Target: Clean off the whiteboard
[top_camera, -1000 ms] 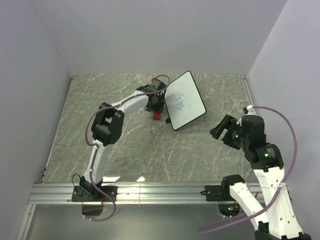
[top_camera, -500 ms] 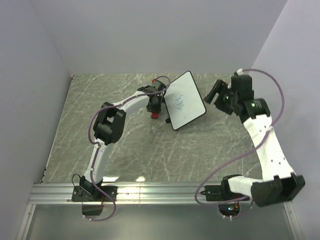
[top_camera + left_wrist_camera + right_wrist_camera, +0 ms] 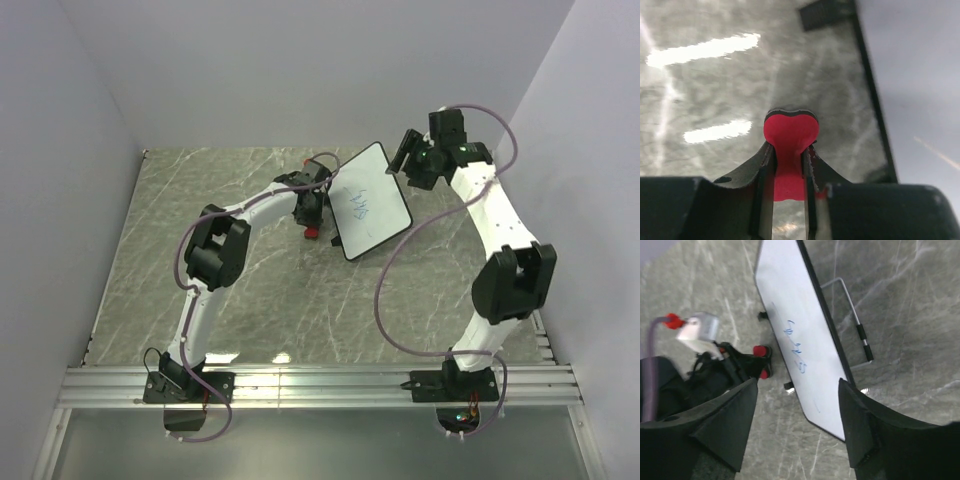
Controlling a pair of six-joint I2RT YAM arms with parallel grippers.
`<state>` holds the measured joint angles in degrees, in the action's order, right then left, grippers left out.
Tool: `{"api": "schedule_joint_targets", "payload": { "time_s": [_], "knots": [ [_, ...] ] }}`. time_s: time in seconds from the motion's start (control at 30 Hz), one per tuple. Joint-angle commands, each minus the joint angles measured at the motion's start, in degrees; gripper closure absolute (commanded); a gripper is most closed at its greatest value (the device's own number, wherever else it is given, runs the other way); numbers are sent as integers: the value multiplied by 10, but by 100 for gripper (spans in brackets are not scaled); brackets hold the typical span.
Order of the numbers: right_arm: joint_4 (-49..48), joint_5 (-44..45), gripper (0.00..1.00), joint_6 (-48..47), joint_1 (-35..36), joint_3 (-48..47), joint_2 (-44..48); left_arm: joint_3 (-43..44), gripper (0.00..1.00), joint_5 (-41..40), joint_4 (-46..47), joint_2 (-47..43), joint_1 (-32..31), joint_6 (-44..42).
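The whiteboard [image 3: 370, 200] stands tilted on its wire stand [image 3: 856, 322] at the table's far middle, with blue scribbles [image 3: 358, 203] on its white face. My left gripper [image 3: 313, 222] is just left of the board's lower edge, shut on a small red block [image 3: 790, 131] that sticks out past the fingertips [image 3: 766, 155]. In the left wrist view the board's black rim [image 3: 874, 105] runs close on the right. My right gripper [image 3: 407, 158] hovers open over the board's far right corner, and in its wrist view the whiteboard [image 3: 800, 335] lies below the wide jaws [image 3: 797, 425].
Grey marble table top [image 3: 260, 290] with white walls on three sides. An aluminium rail [image 3: 320, 385] runs along the near edge, where both arm bases are bolted. The right arm's purple cable [image 3: 395, 270] loops over the table's right half.
My right arm has swung from the near right side up to the board's far right corner. My left gripper has closed on the red block without shifting place.
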<state>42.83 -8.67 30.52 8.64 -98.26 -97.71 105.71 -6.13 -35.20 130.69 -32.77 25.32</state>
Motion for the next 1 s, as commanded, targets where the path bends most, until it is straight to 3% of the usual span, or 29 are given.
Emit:
{"api": "schedule_joint_targets", "payload": {
  "time_s": [0.0, 0.3, 0.63, 0.8, 0.93, 0.97],
  "knots": [
    [-6, -34, 29, -13, -10, -29, -32, 32, 100, 66, 0, -50, -2, -4],
    [-16, -29, 30, -23, -19, 30, -39, 142, 100, 150, 11, -82, -2, 10],
    [-23, -24, 30, -31, -30, 30, -80, 124, 100, 220, 58, -76, -4, 48],
    [-37, -65, 47, -37, -30, 49, -102, 134, 100, 262, 83, -54, -8, 61],
    [-38, -66, 74, -41, -30, 67, -100, 155, 100, 261, 85, -33, -20, 66],
    [-37, -65, 77, -43, -31, 68, -97, 156, 100, 261, 89, -29, -22, 68]
  ]
}}
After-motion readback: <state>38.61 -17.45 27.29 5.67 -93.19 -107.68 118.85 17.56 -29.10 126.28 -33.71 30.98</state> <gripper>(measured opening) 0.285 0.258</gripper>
